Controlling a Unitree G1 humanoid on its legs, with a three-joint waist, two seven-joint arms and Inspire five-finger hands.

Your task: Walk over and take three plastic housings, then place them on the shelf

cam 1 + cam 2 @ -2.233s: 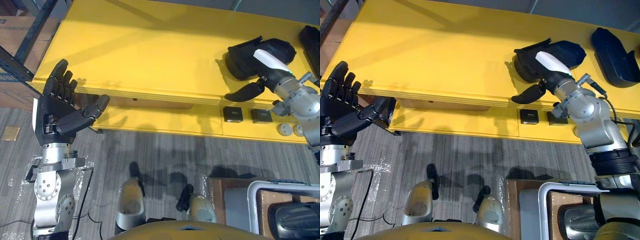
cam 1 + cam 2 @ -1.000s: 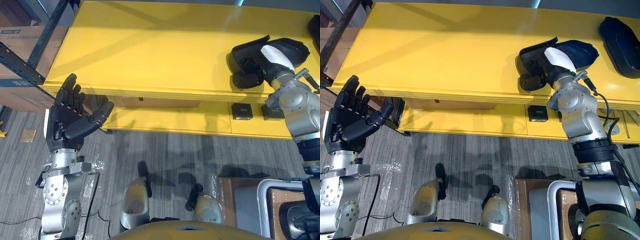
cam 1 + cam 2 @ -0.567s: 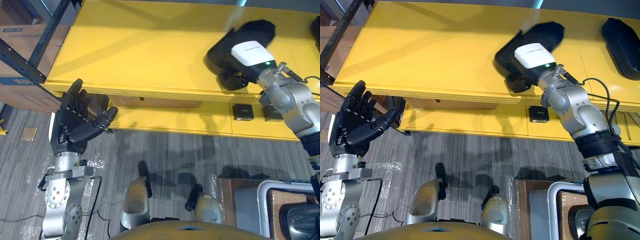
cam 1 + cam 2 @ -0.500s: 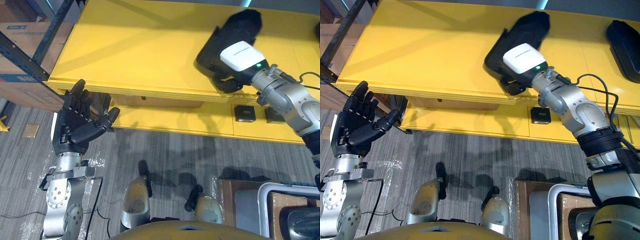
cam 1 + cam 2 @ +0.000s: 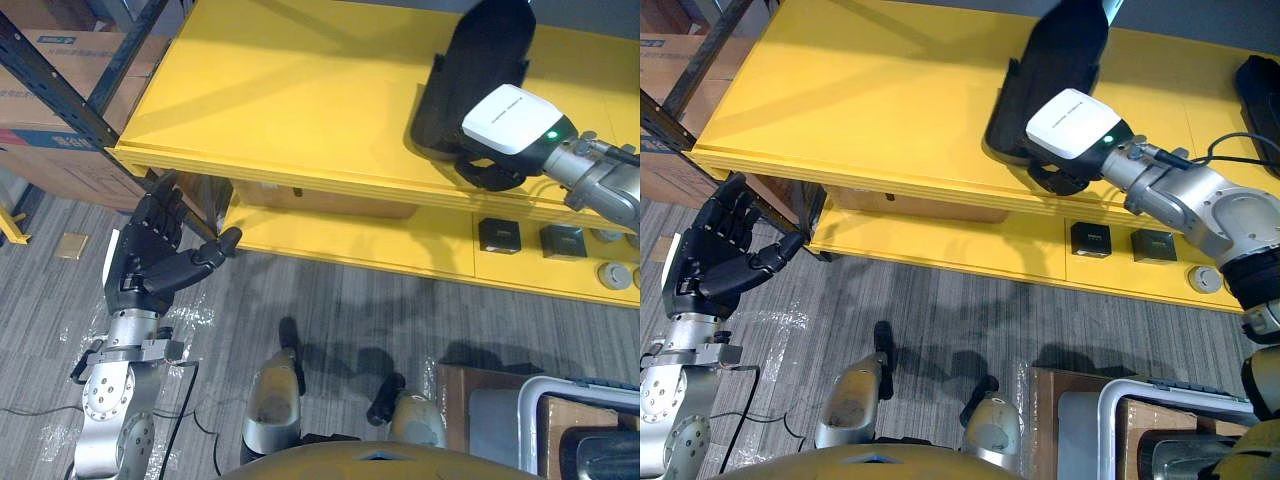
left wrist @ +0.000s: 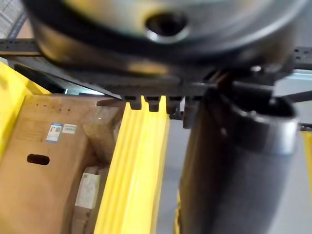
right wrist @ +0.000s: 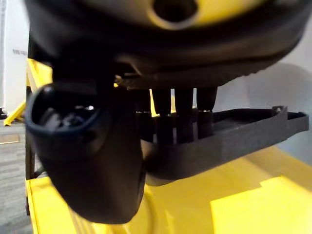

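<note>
1. Both eye views: found plastic housing (image 5: 480, 60) at 1 o'clock over yellow shelf (image 5: 290, 90), with right hand (image 5: 508, 122) clamped round its near end; spotted left hand (image 5: 150, 262) at 8 o'clock, fingers spread, empty.
2. Left wrist view: made out cardboard box (image 6: 48, 161) beside shelf edge.
3. Right wrist view: saw fingers (image 7: 178, 117) curled over housing.

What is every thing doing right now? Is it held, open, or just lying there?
Black plastic housing: held by the right hand, tilted over the yellow shelf top.
Right hand: fingers curled round the black plastic housing.
Left hand: open, holding nothing, by the shelf's corner.
Second black plastic housing: lying on the shelf top at the far right, no hand on it.
</note>
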